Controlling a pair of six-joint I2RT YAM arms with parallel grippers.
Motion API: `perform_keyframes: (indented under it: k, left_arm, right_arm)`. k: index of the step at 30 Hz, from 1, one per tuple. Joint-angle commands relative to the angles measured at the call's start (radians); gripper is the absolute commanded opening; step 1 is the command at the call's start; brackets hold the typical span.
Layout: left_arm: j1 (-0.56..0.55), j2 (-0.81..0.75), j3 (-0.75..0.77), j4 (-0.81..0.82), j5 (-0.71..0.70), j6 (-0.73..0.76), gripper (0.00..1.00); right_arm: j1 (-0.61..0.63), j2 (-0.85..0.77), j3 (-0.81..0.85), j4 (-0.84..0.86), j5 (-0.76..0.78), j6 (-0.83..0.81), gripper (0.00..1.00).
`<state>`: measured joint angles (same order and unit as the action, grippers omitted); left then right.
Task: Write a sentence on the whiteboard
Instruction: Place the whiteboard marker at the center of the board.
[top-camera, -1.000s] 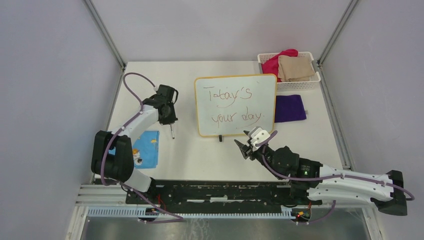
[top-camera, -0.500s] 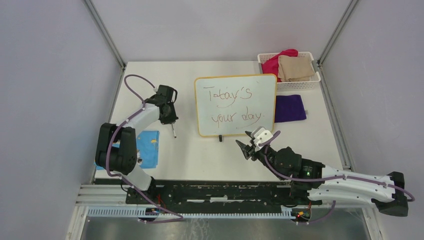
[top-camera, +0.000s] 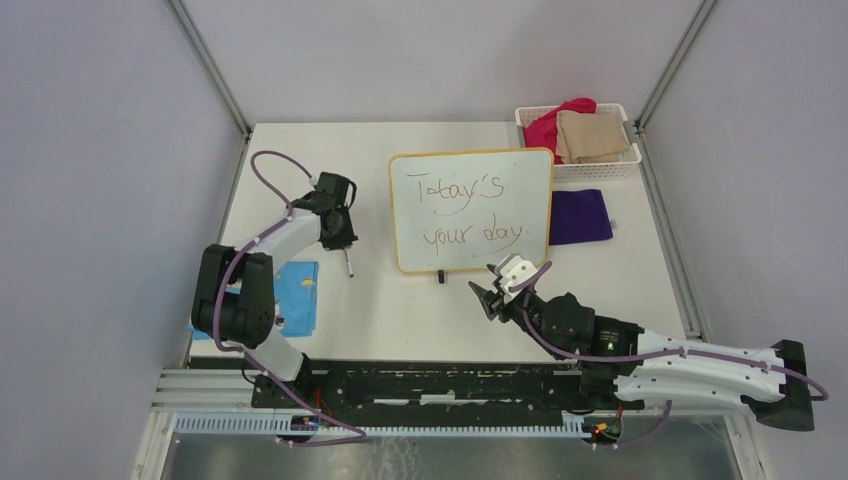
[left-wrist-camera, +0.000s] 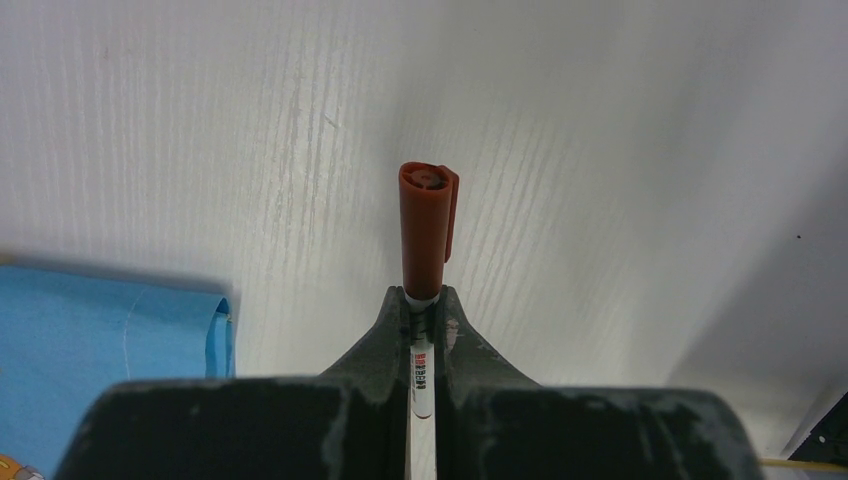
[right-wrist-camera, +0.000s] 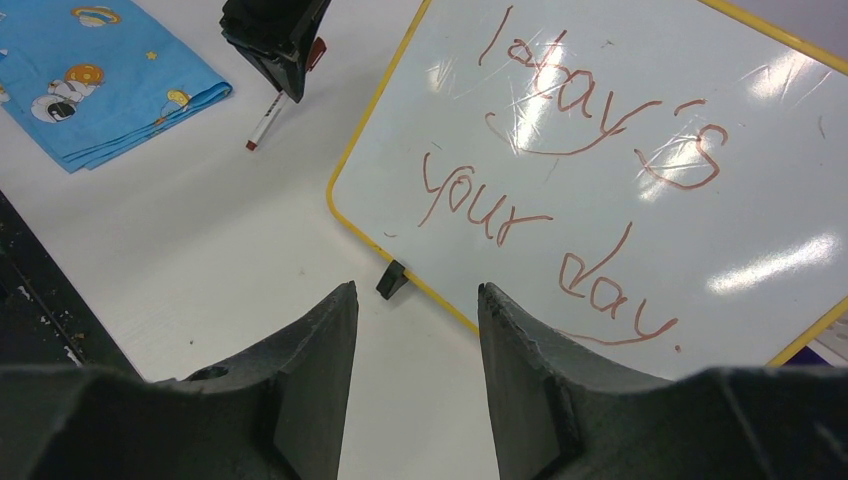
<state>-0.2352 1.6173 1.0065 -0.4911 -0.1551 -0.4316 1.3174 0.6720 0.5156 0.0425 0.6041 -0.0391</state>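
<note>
Clamping marker (left-wrist-camera: 424, 225) | left pincer (left-wrist-camera: 424, 300) | right pincer (right-wrist-camera: 415, 290) gaping, empty

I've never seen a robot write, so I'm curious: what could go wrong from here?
The right claw hangs open close to the near edge of the whiteboard; a nudge might shift it or smear the sentence. The left claw pinches the marker over the table, beside the blue cloth; a slip could drop it or leave a stray mark.
</note>
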Motion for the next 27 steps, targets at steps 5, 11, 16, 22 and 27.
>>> perform_keyframes:
  k: [5,11,16,22,27]
  left_arm:
    - [-0.023,0.038,0.03,0.013,-0.006,0.045,0.09]
    - [-0.029,0.081,0.035,0.01,0.01,0.051,0.12]
    - [-0.03,0.097,0.035,0.009,0.015,0.056,0.16]
    - [-0.032,0.111,0.035,0.006,0.009,0.059,0.17]
    - [-0.035,0.125,0.035,0.001,0.009,0.06,0.18]
  right_arm:
    - [-0.002,0.002,0.043,0.005,0.016,0.015,0.53]
    - [-0.001,0.007,0.044,0.006,0.018,0.013,0.53]
    - [-0.001,0.014,0.046,0.008,0.017,0.01,0.53]
    - [-0.002,0.012,0.047,0.008,0.017,0.008,0.53]
    - [-0.002,0.008,0.046,0.005,0.018,0.01,0.53]
